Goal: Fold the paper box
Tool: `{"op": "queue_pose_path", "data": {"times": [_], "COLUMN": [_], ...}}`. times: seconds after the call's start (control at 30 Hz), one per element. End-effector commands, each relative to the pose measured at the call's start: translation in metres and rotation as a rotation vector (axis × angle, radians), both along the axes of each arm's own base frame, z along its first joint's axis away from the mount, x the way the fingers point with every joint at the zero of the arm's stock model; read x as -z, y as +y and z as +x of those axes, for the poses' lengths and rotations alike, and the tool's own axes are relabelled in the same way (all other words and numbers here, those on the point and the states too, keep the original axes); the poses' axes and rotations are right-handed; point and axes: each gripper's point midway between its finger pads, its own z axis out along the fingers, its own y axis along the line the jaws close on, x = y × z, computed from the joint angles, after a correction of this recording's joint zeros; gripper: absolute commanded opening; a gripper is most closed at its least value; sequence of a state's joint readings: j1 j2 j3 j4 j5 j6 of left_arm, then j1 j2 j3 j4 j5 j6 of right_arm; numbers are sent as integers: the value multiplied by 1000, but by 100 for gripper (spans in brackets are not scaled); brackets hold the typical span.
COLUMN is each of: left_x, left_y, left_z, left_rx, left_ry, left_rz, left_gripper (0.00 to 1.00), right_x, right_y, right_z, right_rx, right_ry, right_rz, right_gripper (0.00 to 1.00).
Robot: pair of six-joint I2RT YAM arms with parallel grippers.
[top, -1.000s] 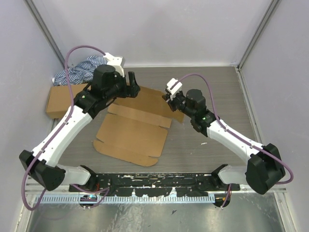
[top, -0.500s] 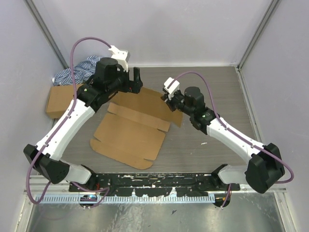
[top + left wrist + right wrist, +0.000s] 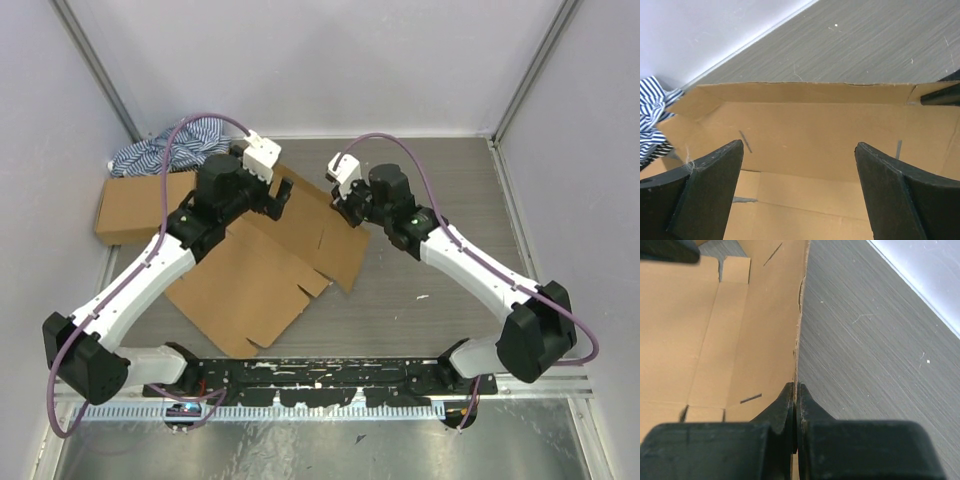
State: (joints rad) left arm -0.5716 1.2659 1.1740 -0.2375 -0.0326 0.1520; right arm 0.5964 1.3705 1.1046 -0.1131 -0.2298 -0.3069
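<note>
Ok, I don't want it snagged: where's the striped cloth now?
In the top view the striped cloth is bunched in the table's far left corner, just behind the brown cardboard box by the left wall.

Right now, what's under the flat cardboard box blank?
Grey table shows beside the paper box's visible edges, with nothing poking out from beneath. The sheet itself hides what lies directly below, and the left arm covers its edge nearest the other cardboard box.

Left arm [image 3: 150,275] and right arm [image 3: 470,270]: white link shells, black joints and bases. A purple cable [image 3: 385,136] loops along each; a white camera block [image 3: 262,153] caps each wrist. The left end effector [image 3: 799,146] has matte black wedge fingers [image 3: 705,190].
</note>
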Motion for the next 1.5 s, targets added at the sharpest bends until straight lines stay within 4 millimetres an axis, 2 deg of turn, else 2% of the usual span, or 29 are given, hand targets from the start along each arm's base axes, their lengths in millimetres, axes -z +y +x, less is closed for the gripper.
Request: {"op": "queue_pose_path", "data": {"times": [0.0, 0.1, 0.2, 0.27, 0.43, 0.5, 0.6, 0.67, 0.73, 0.8, 0.87, 0.93, 0.97, 1.07, 1.33, 1.47], "left_x": [-50, -40, -15, 7, 46, 65, 104, 136, 162, 187, 205, 218, 223, 233, 266, 276], "left_y": [9, 23, 41, 51, 65, 70, 85, 94, 102, 106, 105, 108, 110, 115, 114, 97], "left_z": [11, 5, -4, -12, -26, -30, -37, -42, -47, -53, -59, -65, -68, -78, -110, -123], "left_rx": [-60, -146, -256, -318, -423, -470, -590, -667, -745, -803, -827, -858, -871, -891, -879, -836], "left_ry": [-122, -38, 58, 118, 204, 251, 361, 446, 509, 569, 609, 632, 640, 657, 766, 851], "left_rz": [-32, -39, -37, -35, -82, -73, -17, 47, 93, 114, 112, 108, 109, 105, 74, 32], "left_gripper": [100, 98, 99, 99, 100, 98, 91, 80, 71, 62, 56, 50, 48, 46, 46, 45], "right_x": [-17, -3, 10, 11, -8, -16, -16, -6, 13, 41, 71, 107, 121, 151, 198, 214], "right_y": [-1, -14, -26, -35, -80, -86, -79, -62, -26, 10, 35, 53, 58, 63, 44, 36], "right_z": [15, 35, 53, 67, 115, 120, 113, 99, 73, 46, 28, 16, 11, 4, -2, 5], "right_rx": [74, 177, 257, 315, 535, 563, 543, 498, 388, 319, 313, 314, 311, 337, 463, 530], "right_ry": [-10, 34, 85, 123, 214, 255, 311, 418, 563, 635, 668, 752, 789, 850, 922, 940], "right_rz": [10, -29, -45, -8, 174, 220, 251, 315, 376, 332, 271, 230, 222, 207, 102, 63], "right_gripper": [5, 5, 7, 8, 47, 54, 59, 55, 49, 39, 26, 11, 6, 3, 1, 1]}}
